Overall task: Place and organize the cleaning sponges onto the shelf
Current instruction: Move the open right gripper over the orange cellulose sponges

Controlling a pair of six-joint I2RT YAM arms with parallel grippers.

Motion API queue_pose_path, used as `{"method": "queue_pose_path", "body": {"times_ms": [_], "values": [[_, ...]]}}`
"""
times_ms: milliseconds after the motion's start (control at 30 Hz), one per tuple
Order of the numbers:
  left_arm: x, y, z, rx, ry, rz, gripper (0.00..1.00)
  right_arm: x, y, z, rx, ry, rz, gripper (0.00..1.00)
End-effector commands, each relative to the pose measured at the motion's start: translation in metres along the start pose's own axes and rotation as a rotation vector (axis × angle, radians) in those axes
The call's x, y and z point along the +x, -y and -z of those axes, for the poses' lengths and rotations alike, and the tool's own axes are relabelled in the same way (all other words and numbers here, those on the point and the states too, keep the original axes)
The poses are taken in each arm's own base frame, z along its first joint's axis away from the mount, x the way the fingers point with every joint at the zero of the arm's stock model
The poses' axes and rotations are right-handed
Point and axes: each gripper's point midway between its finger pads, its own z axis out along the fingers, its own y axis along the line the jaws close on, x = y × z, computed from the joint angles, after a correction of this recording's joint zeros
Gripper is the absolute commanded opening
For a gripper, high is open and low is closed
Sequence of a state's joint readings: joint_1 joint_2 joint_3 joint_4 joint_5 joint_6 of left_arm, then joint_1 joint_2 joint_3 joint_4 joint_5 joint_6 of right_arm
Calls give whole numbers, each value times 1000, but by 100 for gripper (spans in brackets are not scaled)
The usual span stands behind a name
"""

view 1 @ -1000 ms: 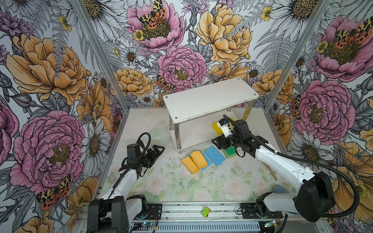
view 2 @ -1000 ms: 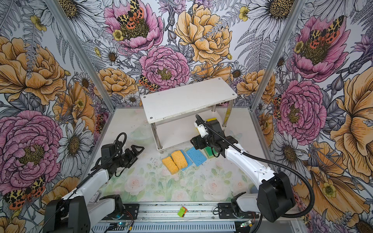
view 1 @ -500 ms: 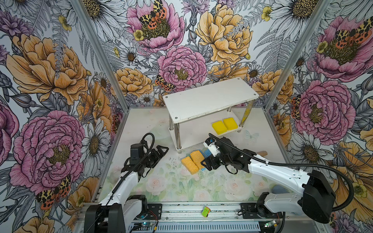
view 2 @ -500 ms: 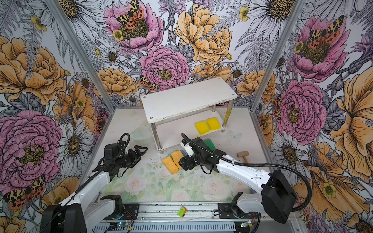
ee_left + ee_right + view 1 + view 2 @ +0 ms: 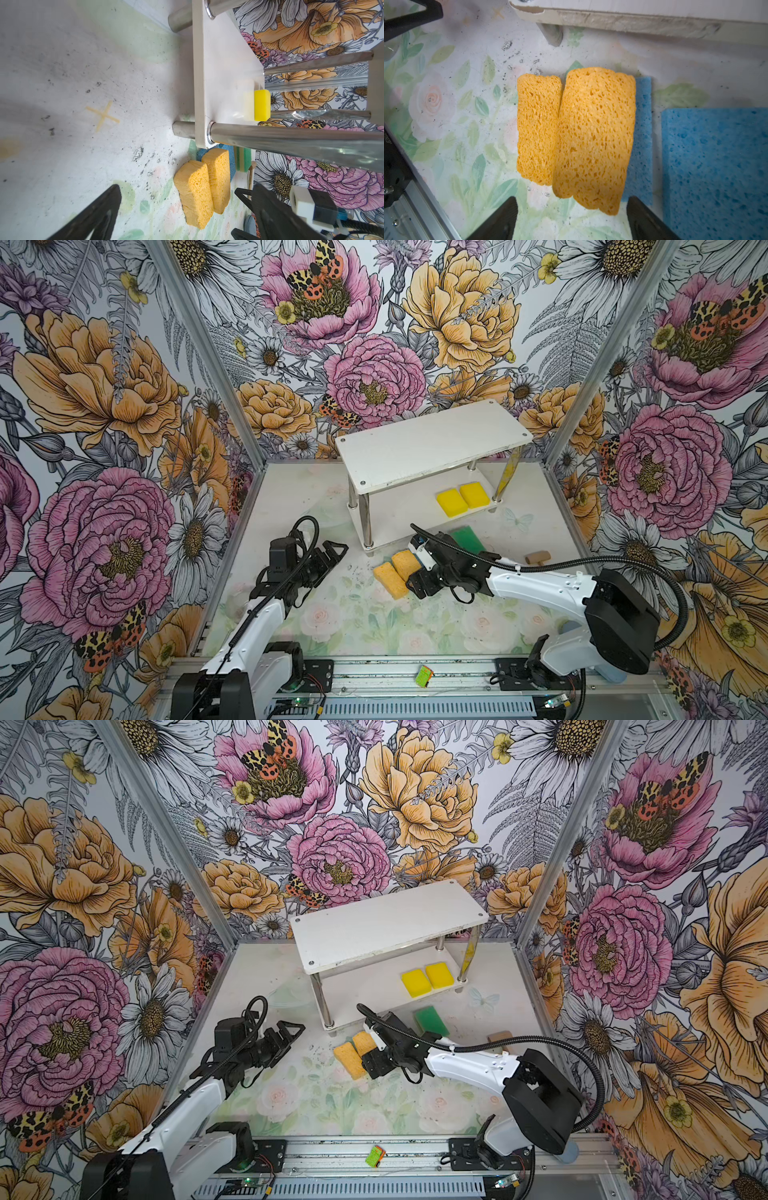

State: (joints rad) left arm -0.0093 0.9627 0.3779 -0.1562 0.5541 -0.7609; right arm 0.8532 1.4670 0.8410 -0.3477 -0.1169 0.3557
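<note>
The shelf (image 5: 432, 443) (image 5: 386, 923) stands at the back, and two bright yellow sponges (image 5: 451, 502) (image 5: 416, 983) lie side by side on its lower board. On the table in front lie two orange-yellow sponges (image 5: 390, 579) (image 5: 593, 135), one leaning on the other. A green-topped sponge (image 5: 467, 540) lies further right. Two blue sponges (image 5: 716, 166) lie beside the orange pair; my right arm hides them in both top views. My right gripper (image 5: 415, 576) (image 5: 571, 207) hangs open over the near end of the upper orange sponge, without touching it. My left gripper (image 5: 332, 549) (image 5: 187, 199) is open and holds nothing, left of the orange pair.
A small wooden mallet (image 5: 537, 558) lies at the right of the table. The shelf's chrome front leg (image 5: 270, 135) stands just behind the orange sponges. A small green and orange item (image 5: 424, 676) sits on the front rail. Flowered walls close in three sides.
My right gripper has left the shelf's lower board and swung forward and left to hang over the orange sponges. The left gripper has hardly moved.
</note>
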Motion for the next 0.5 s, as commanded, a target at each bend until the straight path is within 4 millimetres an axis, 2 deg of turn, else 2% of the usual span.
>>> {"method": "queue_pose_path", "body": {"times_ms": [0,467], "values": [[2,-9,-1,-21,16,3,99,-9,2,-3,31,40,-10,85],[5,-21,-10,-39,12,17,99,-9,10,-18,72,25,-5,85]]}}
